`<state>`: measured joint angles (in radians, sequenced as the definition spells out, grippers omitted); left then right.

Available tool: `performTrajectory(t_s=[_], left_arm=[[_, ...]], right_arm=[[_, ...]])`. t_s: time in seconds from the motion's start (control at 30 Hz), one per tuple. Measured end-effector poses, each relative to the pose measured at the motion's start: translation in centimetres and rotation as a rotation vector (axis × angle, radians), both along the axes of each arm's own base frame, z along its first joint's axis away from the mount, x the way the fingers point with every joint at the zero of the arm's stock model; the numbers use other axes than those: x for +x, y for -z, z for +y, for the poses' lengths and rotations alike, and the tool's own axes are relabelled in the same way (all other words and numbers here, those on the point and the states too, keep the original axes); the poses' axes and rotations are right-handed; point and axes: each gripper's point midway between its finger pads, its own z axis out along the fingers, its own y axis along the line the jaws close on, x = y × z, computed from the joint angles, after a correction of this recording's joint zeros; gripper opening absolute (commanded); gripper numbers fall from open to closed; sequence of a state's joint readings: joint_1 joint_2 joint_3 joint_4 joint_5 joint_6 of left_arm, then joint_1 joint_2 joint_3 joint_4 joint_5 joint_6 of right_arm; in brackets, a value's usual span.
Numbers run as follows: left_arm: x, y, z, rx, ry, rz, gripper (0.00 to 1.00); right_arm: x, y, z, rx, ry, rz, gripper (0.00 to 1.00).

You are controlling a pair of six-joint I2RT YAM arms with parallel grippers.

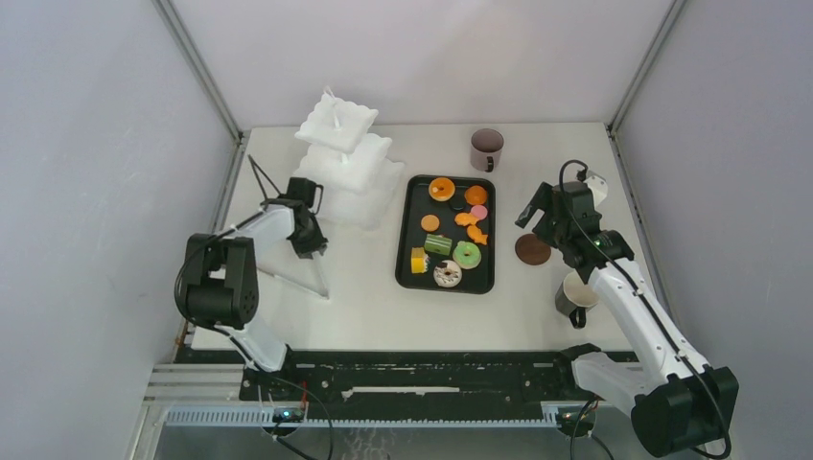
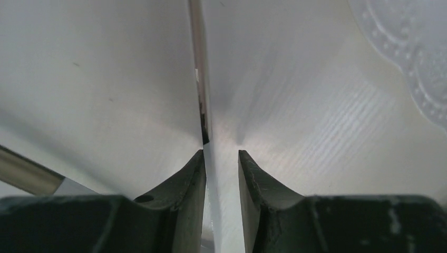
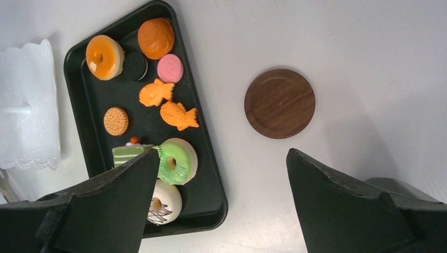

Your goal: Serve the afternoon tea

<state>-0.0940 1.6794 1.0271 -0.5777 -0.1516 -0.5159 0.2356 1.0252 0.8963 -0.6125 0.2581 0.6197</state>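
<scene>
Several toy pastries lie on the black tray (image 1: 410, 206). Among them are an orange doughnut (image 3: 104, 57), a green doughnut (image 3: 176, 161), a white doughnut (image 3: 163, 203), a green cake slice (image 3: 129, 154) and a pink cookie (image 3: 169, 68). One dark mug (image 1: 486, 149) stands at the back. The other mug (image 1: 575, 297) stands by my right arm. My right gripper (image 1: 537, 213) is wide open and empty, above the table between the tray and a brown coaster (image 3: 279, 103). My left gripper (image 1: 312, 235) is left of the tray beside the white stand (image 1: 345, 163), its jaws almost together with a thin bar between them.
The tiered stand's lacy edge shows in the left wrist view (image 2: 416, 58) and in the right wrist view (image 3: 29, 105). Enclosure walls and corner posts close in the table's left, back and right. The near mug's rim shows behind my right finger (image 3: 400, 187).
</scene>
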Motion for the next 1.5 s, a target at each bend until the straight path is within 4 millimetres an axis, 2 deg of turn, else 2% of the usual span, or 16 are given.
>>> performTrajectory(t_s=[0.13,0.2,0.33,0.5,0.53,0.7,0.87,1.0,1.1,1.37,1.5], left_arm=[[-1.7,0.9,-2.6,-0.004,0.079,0.034,0.33],[-2.6,1.2,-3.6,-0.003,0.113,0.048,0.37],[-3.5,0.4,-4.4,0.008,0.144,0.042,0.64],[-3.8,-2.6,-3.3,0.054,0.102,-0.026,0.95],[-3.9,-3.2,-3.1,0.060,0.094,-0.038,0.99],[-5.0,-5.8,-2.6,0.088,-0.008,-0.104,1.00],[-6.5,-6.8,-4.0,0.083,-0.134,-0.162,1.00],[-8.0,-5.6,-5.1,0.073,-0.224,-0.156,1.00],[-8.6,-4.4,-4.8,0.087,-0.298,-0.137,1.00],[-7.9,-2.3,-4.5,0.102,-0.396,-0.142,1.00],[-8.1,-0.9,-3.7,0.116,-0.435,-0.120,1.00]], right_arm=[[0.1,0.1,0.1,0.004,-0.005,0.002,0.97],[0.1,0.1,0.1,0.003,-0.006,0.003,0.97],[0.1,0.2,0.1,0.001,-0.008,0.005,0.98],[0.1,0.2,0.1,-0.004,-0.012,0.007,0.98],[0.1,0.2,0.1,-0.005,-0.013,0.008,0.98],[0.2,0.4,0.5,0.001,-0.035,0.007,0.98],[0.2,0.9,0.9,0.008,-0.064,0.010,0.98],[0.4,0.7,1.2,0.014,-0.081,-0.002,0.98],[0.5,0.6,1.4,0.016,-0.094,-0.007,0.98],[0.3,0.4,1.2,0.014,-0.098,-0.016,0.98],[0.0,0.2,1.1,0.015,-0.098,-0.027,0.98]])
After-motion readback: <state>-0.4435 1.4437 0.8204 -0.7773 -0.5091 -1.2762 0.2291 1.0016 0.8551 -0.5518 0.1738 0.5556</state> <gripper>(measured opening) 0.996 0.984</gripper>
